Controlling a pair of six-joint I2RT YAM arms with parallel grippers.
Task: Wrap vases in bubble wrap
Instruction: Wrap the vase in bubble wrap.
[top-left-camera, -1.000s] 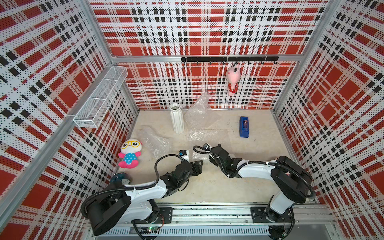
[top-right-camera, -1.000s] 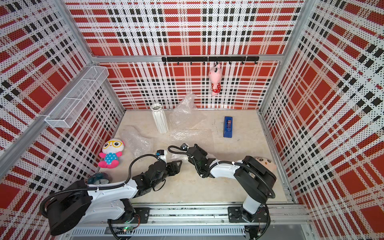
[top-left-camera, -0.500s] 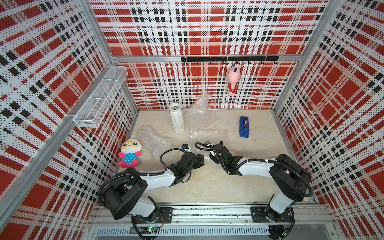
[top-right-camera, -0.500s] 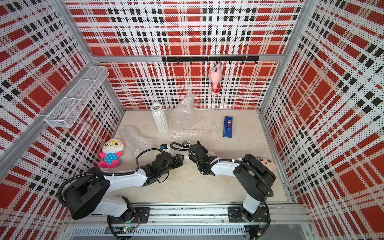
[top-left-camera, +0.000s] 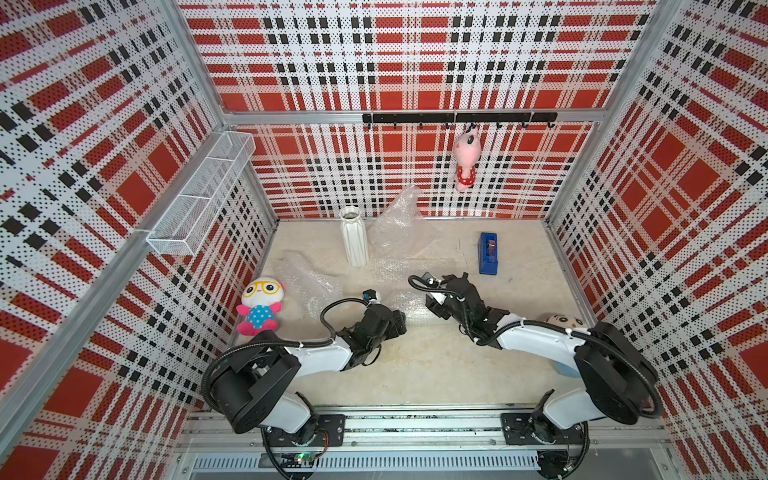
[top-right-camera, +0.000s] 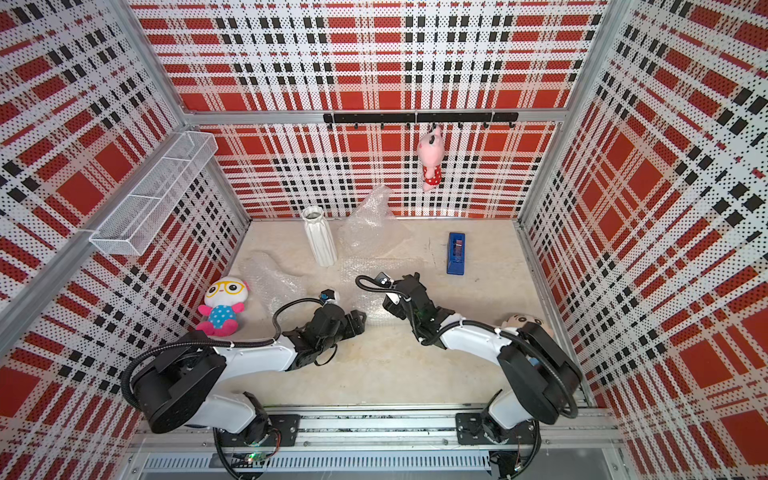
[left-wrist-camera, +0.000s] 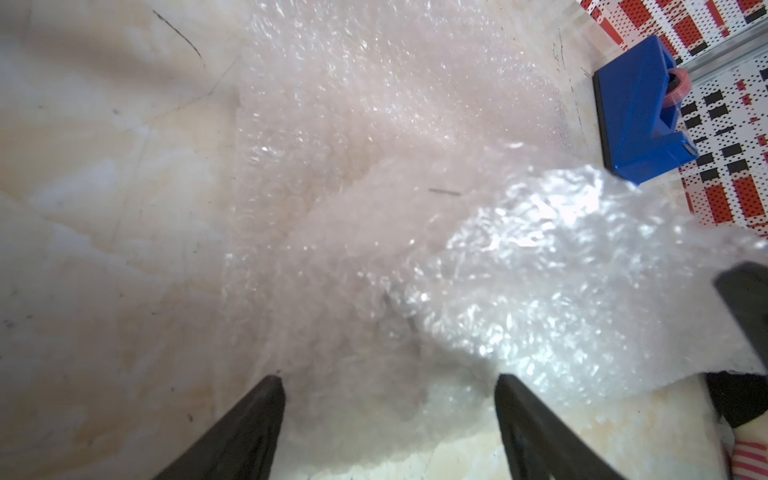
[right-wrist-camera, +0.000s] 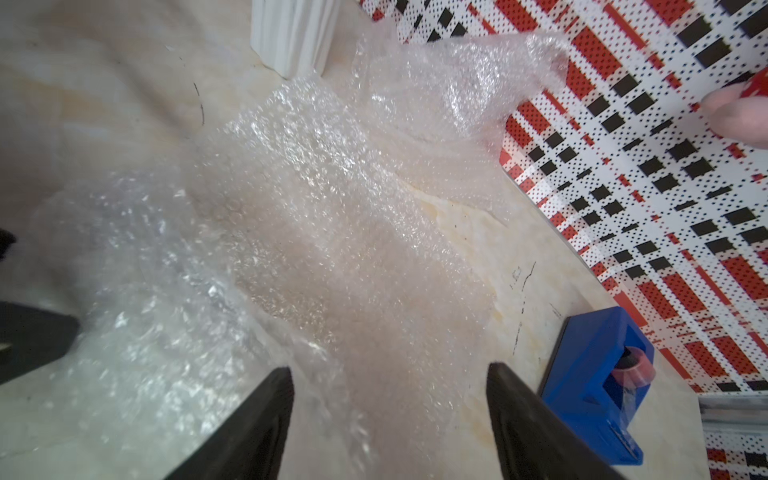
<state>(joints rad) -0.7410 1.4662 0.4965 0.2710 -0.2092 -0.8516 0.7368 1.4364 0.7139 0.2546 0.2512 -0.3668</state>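
Observation:
A tall white ribbed vase (top-left-camera: 354, 237) (right-wrist-camera: 295, 33) stands upright near the back wall; no other vase shows. One sheet of bubble wrap (top-left-camera: 401, 272) (left-wrist-camera: 374, 124) (right-wrist-camera: 332, 216) lies flat mid-table. Its near edge is bunched into a raised fold (left-wrist-camera: 561, 282) between my two grippers. A second sheet (top-left-camera: 397, 222) is crumpled against the back wall, and a third (top-left-camera: 307, 282) lies to the left. My left gripper (top-left-camera: 401, 323) (left-wrist-camera: 386, 386) is open low over the sheet's near edge. My right gripper (top-left-camera: 432, 305) (right-wrist-camera: 388, 374) faces it, open, with the sheet under its jaws.
A blue tape dispenser (top-left-camera: 488, 253) (right-wrist-camera: 594, 374) stands at the back right. A plush doll with glasses (top-left-camera: 259, 305) sits at the left wall, and a doll's head (top-left-camera: 565, 322) shows behind my right arm. A pink plush (top-left-camera: 466, 160) hangs from the hook rail; a wire basket (top-left-camera: 203, 195) juts from the left wall.
My right gripper has opened wider and drawn back a little to the right. My left arm has lowered its gripper a little over the sheet's near edge.

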